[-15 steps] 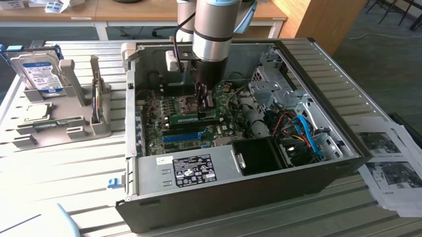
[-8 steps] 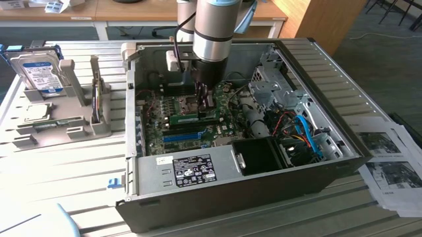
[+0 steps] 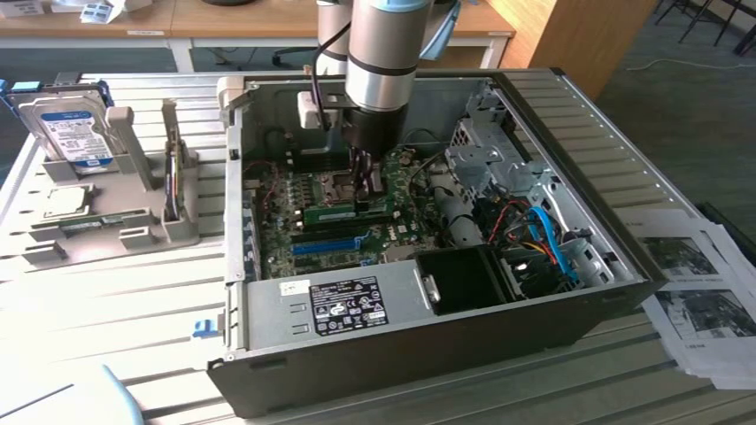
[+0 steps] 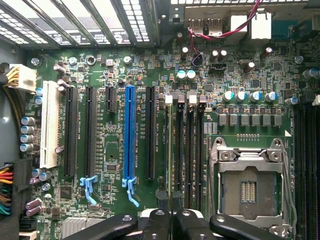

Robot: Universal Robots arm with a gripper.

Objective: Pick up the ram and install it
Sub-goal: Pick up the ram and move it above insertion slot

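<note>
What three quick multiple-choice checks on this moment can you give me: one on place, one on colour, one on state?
1. Where does the hard drive stand?
A) inside the case
B) in a rack on the exterior view's left of the case
C) on the papers

2. What colour is the long slot between the black ones?
A) blue
B) red
C) yellow

3. How is the gripper?
A) open and empty
B) shut on the ram
C) shut on a cable

Answers:
1 B: it sits upright in the grey rack, outside the case.
2 A: its plastic is plainly blue.
3 B: it pinches the ram's thin edge.
</note>
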